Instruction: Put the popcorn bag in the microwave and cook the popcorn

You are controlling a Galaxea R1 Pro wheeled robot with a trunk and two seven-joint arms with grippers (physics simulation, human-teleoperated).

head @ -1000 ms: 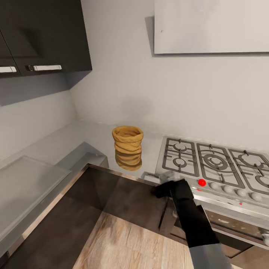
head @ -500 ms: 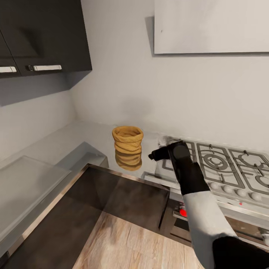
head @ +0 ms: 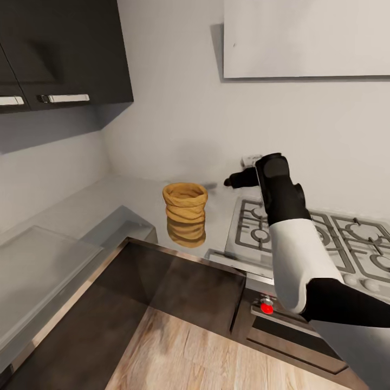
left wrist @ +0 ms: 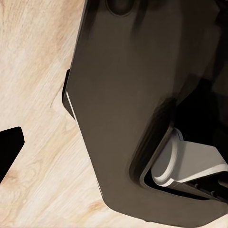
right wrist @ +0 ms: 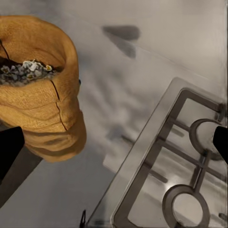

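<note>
The popcorn bag (head: 185, 203), a squat tan sack with a rolled rim, stands upright on the glossy countertop (head: 130, 197), which mirrors it. In the right wrist view the bag (right wrist: 45, 102) holds a heap of small greyish-white popcorn kernels (right wrist: 26, 71). My right gripper (head: 234, 180) hovers above the counter, to the right of the bag and a little higher than its rim, apart from it. It is open (right wrist: 114, 147), its dark fingertips (right wrist: 9, 152) at the picture's edges. In the left wrist view one dark fingertip (left wrist: 9, 147) shows over the floor. The microwave is out of view.
A steel gas hob (head: 303, 233) lies right of the bag, under my right forearm; the oven front with a red dot (head: 265, 307) sits below. Dark upper cabinets (head: 65, 54) hang at the left. A pale glassy panel (head: 38, 271) covers the left counter. Wood floor (head: 189, 352) lies below.
My right arm has risen from the hob's front edge and swung back over the counter, ending higher and beside the bag. The bag has not moved.
</note>
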